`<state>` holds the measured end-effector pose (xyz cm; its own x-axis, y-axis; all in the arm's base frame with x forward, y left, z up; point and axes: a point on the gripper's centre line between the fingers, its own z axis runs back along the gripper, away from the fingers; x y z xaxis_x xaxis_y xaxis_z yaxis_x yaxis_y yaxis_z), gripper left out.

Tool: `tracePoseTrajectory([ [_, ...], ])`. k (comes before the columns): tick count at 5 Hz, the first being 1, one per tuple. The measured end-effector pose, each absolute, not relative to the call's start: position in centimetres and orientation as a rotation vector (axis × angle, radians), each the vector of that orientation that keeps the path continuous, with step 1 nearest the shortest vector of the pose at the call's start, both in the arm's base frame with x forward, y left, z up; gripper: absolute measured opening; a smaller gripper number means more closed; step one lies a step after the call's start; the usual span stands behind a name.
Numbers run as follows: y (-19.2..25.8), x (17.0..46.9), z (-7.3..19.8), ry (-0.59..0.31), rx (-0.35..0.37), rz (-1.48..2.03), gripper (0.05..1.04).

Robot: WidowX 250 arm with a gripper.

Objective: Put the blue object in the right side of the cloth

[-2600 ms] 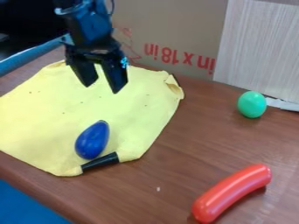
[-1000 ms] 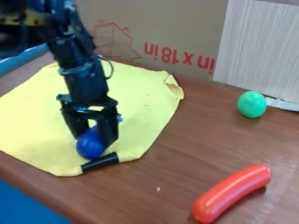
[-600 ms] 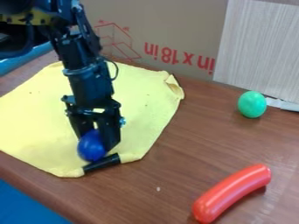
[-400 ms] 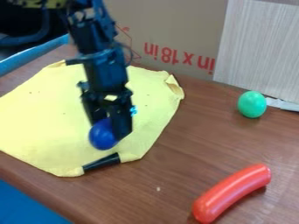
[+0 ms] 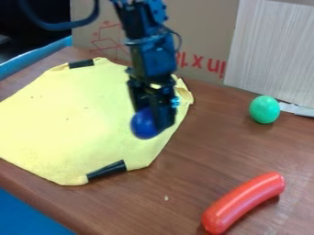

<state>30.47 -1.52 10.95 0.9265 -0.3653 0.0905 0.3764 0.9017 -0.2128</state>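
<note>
We see our black gripper, its fingers clamped on the blue egg, over the right side of our yellow cloth, green egg and curved red toy farther right

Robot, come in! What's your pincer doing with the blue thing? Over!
Pincer shut on blue object, over cloth's right part. Green egg and red curved piece off the cloth, not in the way.

Prob. lab w/ robot arm
</note>
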Motion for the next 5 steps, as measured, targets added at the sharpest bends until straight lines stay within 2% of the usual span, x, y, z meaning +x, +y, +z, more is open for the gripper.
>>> tracePoseTrajectory([
  [3, -6.2, 33.5, 7.5, -0.040, -0.214, -0.399, 0.732],
  [4, -7.3, 34.1, 7.4, -0.060, -0.203, -0.409, 0.804],
  [5, -7.7, 34.1, 6.8, -0.030, -0.190, -0.436, 0.992],
])
